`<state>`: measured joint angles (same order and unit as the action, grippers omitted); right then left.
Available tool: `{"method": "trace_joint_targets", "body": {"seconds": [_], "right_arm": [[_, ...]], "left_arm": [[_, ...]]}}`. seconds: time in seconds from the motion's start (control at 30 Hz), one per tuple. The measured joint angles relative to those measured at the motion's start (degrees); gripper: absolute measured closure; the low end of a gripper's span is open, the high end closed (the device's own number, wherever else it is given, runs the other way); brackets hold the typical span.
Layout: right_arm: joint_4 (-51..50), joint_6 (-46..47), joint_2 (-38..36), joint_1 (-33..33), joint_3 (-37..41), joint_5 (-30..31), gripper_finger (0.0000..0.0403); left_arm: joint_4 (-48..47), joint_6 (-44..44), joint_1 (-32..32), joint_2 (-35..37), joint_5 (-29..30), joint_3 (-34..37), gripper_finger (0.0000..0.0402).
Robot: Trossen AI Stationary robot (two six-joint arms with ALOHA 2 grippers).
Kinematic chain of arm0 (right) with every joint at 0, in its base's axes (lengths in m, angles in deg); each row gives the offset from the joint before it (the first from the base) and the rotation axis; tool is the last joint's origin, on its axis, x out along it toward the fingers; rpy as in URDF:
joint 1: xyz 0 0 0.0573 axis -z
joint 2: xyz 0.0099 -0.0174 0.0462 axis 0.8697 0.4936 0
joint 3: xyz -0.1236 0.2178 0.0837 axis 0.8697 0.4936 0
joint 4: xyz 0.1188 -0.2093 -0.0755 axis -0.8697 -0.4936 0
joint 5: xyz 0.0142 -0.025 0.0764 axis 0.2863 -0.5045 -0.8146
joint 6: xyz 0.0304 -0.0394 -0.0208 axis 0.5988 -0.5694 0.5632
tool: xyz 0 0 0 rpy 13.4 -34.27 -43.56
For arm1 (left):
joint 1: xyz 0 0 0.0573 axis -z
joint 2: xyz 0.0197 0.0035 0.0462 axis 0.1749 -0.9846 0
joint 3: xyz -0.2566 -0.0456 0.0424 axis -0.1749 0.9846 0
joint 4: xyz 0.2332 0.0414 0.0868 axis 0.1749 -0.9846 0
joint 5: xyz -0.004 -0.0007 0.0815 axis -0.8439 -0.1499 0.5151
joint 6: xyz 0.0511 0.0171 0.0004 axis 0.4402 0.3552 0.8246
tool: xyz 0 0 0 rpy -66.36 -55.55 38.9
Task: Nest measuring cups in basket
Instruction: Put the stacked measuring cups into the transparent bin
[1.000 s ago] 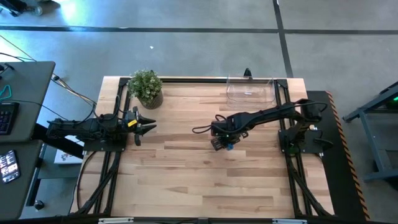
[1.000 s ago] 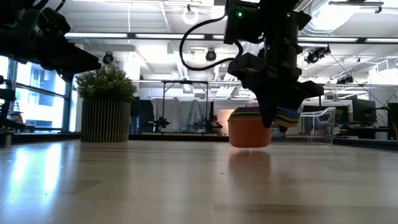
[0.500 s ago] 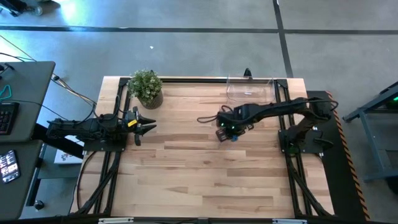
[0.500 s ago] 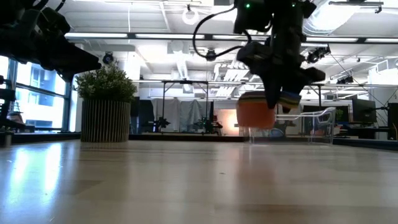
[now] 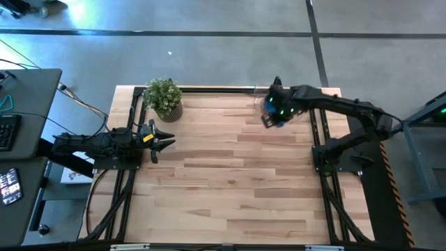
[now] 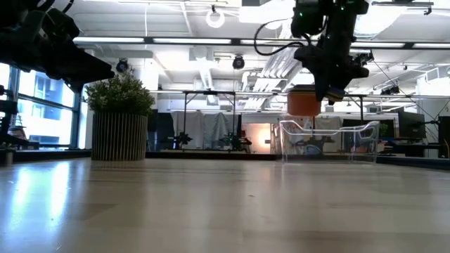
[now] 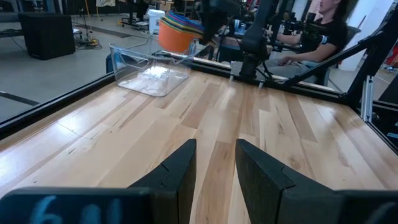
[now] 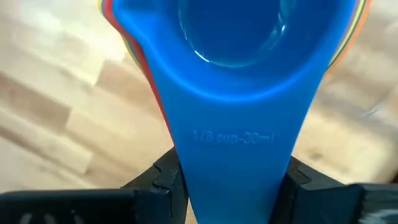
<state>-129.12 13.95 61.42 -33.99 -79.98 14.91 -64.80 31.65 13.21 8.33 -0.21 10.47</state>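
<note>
While the right arm stretches from its base across the far right corner of the desk [image 5: 230, 181], its right gripper [image 5: 273, 111] hangs above the near-left edge of the basket [image 6: 327, 140], its fingers [image 8: 163, 177] closed on the stacked handles of the measuring cups [image 6: 304, 103]. The nested stack, orange on the outside and blue innermost, juts forward from between the fingers and is clear of the desk, just above the basket's rim in the low view. The left arm lies folded at the left edge of the desk, its left gripper [image 5: 162, 141] pointing toward the middle, fingers [image 7: 177, 171] a narrow gap apart and holding nothing.

The high view hides most of the cups under the right gripper's body; only the low and left wrist views show the orange cup [image 7: 174, 38] against the clear basket [image 7: 149, 65]. The right wrist view shows the blue cup [image 8: 239, 37] on top, its handle marked "1/8 cup-30ml", with red and orange rims beside it. The potted plant [image 5: 164, 97] stands at the far left corner, close to the left gripper's fingers and well apart from the right's. A seated person [image 7: 323, 31] appears beyond the desk in the left wrist view
</note>
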Motion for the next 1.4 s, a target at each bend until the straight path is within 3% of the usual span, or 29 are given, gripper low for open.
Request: {"method": "trace_joint_targets", "body": {"seconds": [0.3, 0.47, 0.87, 1.4], "right_arm": [[3.81, -23.32, 0.47, 18.77, 0.0, -2.97, 0.0274], [4.63, -33.98, 4.64, 24.61, 0.0, -6.76, 0.0274], [1.16, -44.69, 14.76, 26.25, -1.12, -6.15, 0.0275], [-0.61, -47.11, 21.03, 26.52, -2.93, -5.52, 0.0266]], "left_arm": [[0.0, 0.0, 0.0, 0.0, 0.0, 0.0, 0.0298], [0.01, 0.0, 0.01, 0.01, 0.0, 0.0, 0.0298], [0.0, 0.02, 0.0, 0.0, 0.0, 0.0, 0.0298], [0.0, 0.0, 0.0, 0.0, 0.0, 0.0, 0.0298]]}}
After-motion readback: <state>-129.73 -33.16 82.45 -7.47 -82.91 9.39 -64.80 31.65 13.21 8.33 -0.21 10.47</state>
